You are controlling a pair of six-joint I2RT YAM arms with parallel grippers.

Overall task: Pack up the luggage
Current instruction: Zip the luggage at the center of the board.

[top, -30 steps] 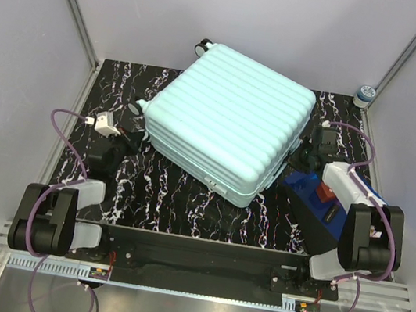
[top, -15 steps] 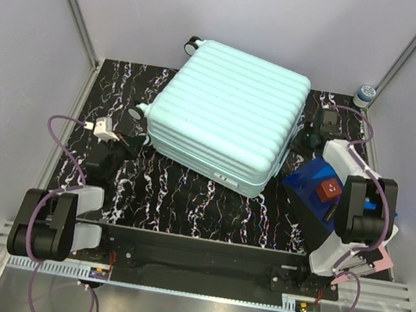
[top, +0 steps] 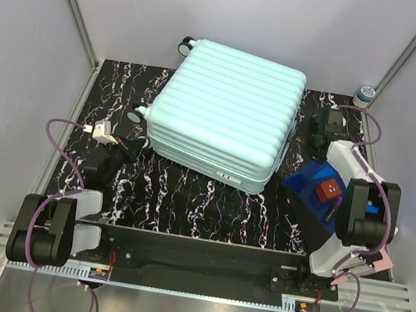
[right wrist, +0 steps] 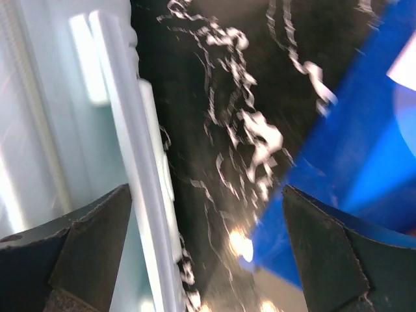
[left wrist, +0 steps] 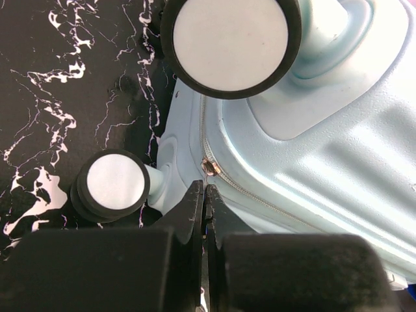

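Observation:
The mint-green ribbed luggage (top: 227, 111) lies closed and flat on the black marbled table, its wheels (top: 134, 113) pointing left. My left gripper (top: 132, 146) is at its near-left corner. In the left wrist view it (left wrist: 204, 195) is shut on the thin zipper pull (left wrist: 209, 167), between a large wheel (left wrist: 231, 39) and a small wheel (left wrist: 110, 185). My right gripper (top: 325, 124) is open beside the luggage's right side. In the right wrist view its fingers (right wrist: 206, 190) span bare table between the luggage edge (right wrist: 123, 130) and the blue box (right wrist: 370, 149), holding nothing.
A flat blue box (top: 314, 198) with a red item (top: 329, 190) on top lies at the right, under my right arm. A small white tub (top: 366, 94) sits at the back right corner. Grey walls close in the table on three sides.
The luggage has swung and slid toward the back left. My right gripper has opened and moved toward the back right. My left gripper stayed shut and shifted slightly toward the front.

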